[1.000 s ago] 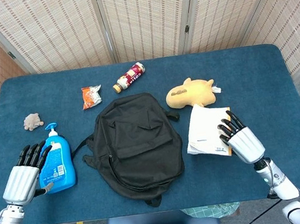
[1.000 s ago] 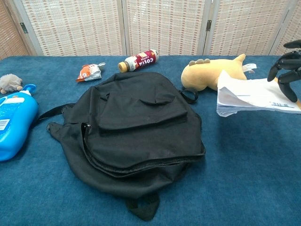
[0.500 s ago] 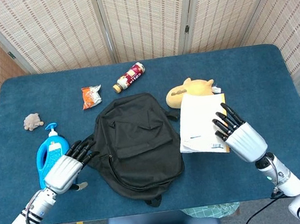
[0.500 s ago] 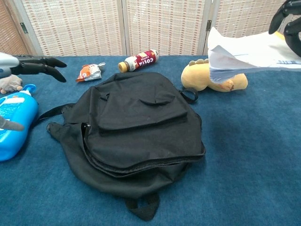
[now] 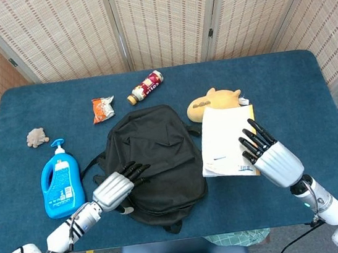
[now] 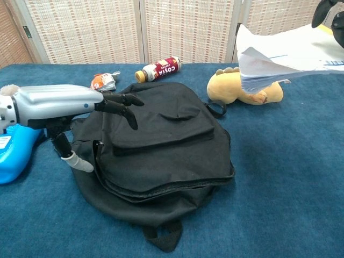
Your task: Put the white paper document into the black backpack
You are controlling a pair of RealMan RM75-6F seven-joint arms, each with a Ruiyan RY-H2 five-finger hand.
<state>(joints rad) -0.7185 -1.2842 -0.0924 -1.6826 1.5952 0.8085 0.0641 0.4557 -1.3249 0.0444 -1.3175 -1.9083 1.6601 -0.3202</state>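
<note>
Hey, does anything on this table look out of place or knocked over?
The drink bottle lies on its side behind the black backpack. The white paper document, held aloft by the right hand, droops unevenly.

Matt black cloth backpack [image 5: 156, 159]; white paper document [image 5: 225, 139]; napped blue cloth on table [image 5: 302, 96]; glossy blue plastic bottle [image 5: 59, 187]; soft yellow plush toy [image 5: 213, 103]; smooth silver hand [image 6: 59, 102] shell.

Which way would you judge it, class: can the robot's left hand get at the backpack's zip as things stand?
Probably yes. The left hand hovers open over the backpack, and nothing lies between it and the zip along the bag's side.
</note>
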